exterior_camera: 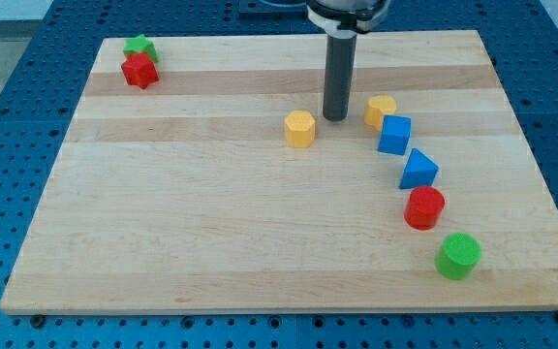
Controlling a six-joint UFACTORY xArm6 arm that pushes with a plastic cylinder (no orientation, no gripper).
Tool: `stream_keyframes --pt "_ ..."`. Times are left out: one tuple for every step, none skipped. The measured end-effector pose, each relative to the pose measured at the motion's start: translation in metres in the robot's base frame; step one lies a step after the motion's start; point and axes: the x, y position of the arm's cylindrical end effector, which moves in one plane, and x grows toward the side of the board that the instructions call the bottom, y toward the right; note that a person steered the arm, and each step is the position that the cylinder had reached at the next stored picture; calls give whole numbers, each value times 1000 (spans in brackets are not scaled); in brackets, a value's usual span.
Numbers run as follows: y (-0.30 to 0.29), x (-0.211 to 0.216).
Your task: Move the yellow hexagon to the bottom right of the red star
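The yellow hexagon [299, 128] lies near the board's middle, a little toward the view's top. My tip [335, 118] stands just to its right, a small gap apart, between it and a second yellow block [380, 111]. The red star [139, 71] sits at the board's top left corner, touching a green star [140, 46] just above it. The hexagon is far to the right of and below the red star.
A blue cube [394, 135], a blue triangular block [418, 170], a red cylinder [424, 207] and a green cylinder [458, 256] run in a curved line down the view's right. The wooden board [211, 242] rests on a blue perforated table.
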Motion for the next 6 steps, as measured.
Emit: stream_keyframes --pt "-22 13" --pt "-35 33" --pt "-38 62" --pt "-42 73" --pt "-42 72" --pt "-60 64"
